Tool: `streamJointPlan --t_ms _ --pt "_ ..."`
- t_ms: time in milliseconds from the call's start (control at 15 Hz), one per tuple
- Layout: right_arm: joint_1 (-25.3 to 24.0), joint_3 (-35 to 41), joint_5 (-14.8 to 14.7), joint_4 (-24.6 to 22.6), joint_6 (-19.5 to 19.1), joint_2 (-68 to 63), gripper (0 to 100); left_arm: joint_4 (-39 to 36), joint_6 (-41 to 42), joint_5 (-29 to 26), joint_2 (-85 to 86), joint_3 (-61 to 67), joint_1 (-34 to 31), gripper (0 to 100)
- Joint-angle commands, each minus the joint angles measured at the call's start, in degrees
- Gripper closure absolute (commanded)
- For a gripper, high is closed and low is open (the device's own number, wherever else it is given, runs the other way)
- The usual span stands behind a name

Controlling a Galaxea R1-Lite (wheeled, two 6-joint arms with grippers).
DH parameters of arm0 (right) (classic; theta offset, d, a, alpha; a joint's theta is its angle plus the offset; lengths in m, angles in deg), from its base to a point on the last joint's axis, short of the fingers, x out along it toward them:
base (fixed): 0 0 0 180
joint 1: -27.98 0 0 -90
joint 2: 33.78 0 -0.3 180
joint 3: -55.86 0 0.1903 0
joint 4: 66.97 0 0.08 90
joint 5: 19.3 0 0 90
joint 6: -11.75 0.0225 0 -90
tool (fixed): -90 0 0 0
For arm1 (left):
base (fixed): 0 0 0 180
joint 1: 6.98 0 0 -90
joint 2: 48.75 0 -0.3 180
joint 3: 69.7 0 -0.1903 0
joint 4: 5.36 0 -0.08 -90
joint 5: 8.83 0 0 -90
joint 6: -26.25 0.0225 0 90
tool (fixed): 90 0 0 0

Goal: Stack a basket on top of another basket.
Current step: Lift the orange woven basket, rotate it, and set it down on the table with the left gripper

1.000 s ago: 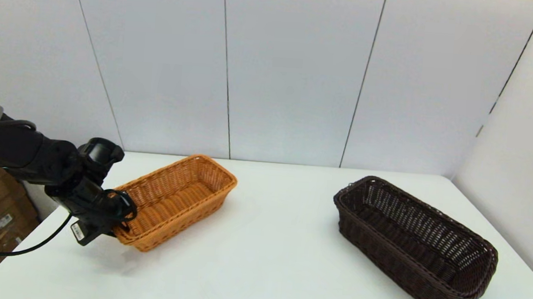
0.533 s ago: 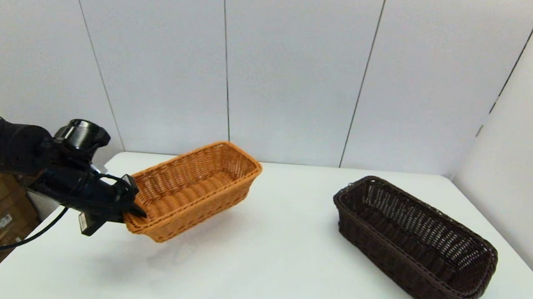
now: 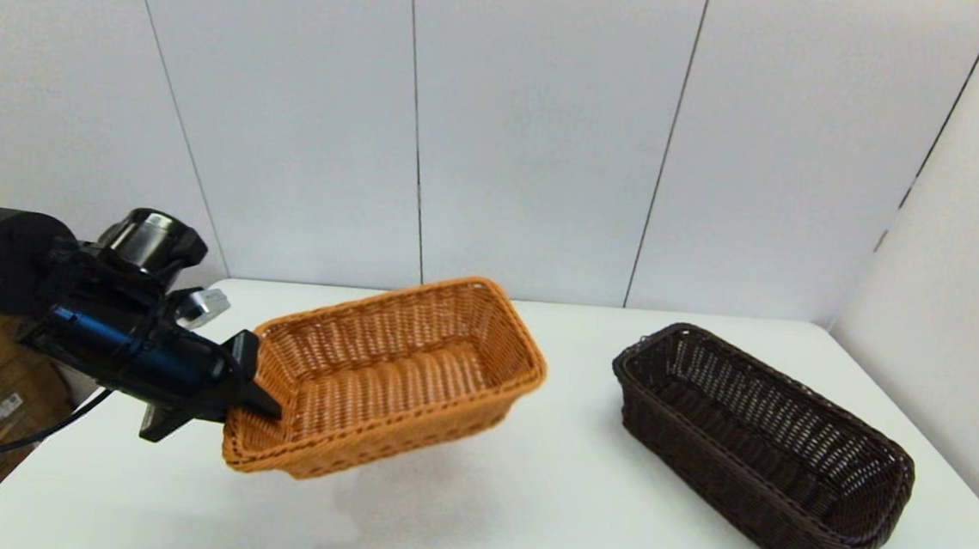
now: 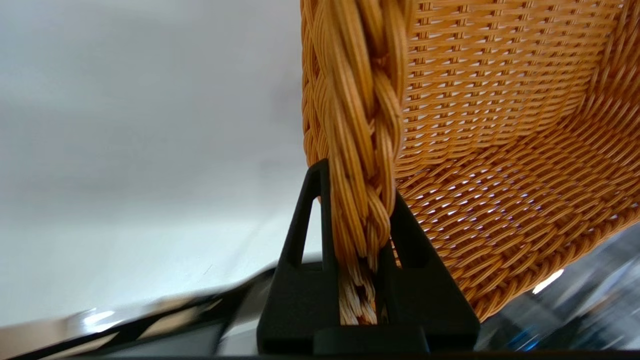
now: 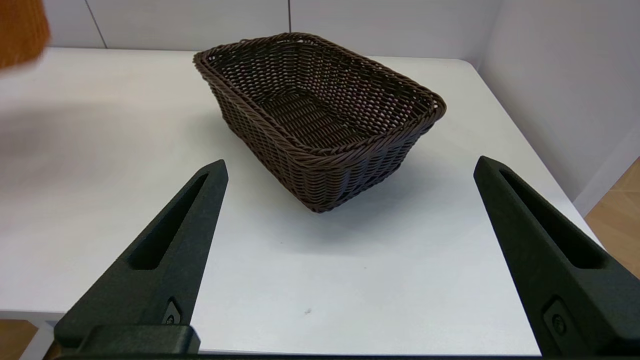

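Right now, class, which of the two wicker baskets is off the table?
The orange-tan basket: the left tool pinches its braided rim and holds it tilted in the air. The dark brown basket sits on the table.

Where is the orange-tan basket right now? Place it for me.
In the head view the orange-tan basket hangs above the table's left half, its near rim clamped in the left hand, apart from the dark basket.
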Motion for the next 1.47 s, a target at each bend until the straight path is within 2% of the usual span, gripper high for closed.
streamJointPlan --t_ms 67,400,667,1067,1267,1467 --pt "0.02 -0.01 0.02 0.02 -0.02 -0.07 0 2.29 8.87 -0.04 0.48 -0.27 7.41 100" --pt "0.02 -0.01 0.02 0.02 -0.02 -0.07 0 5.01 10.89 2.69 -4.27 -6.87 14.88 100" --pt "0.02 -0.01 0.02 0.02 -0.02 -0.07 0 5.01 8.52 3.13 -9.72 -12.05 17.25 100" --pt "0.02 -0.01 0.02 0.02 -0.11 -0.07 0 3.96 8.08 4.45 -18.95 -14.51 17.69 100" --pt "0.02 -0.01 0.02 0.02 -0.11 -0.07 0 2.38 8.17 7.96 -22.02 -14.51 17.69 100" --pt "0.02 -0.01 0.11 0.02 -0.11 -0.07 0 1.24 8.08 7.96 -22.2 -14.34 17.69 100"
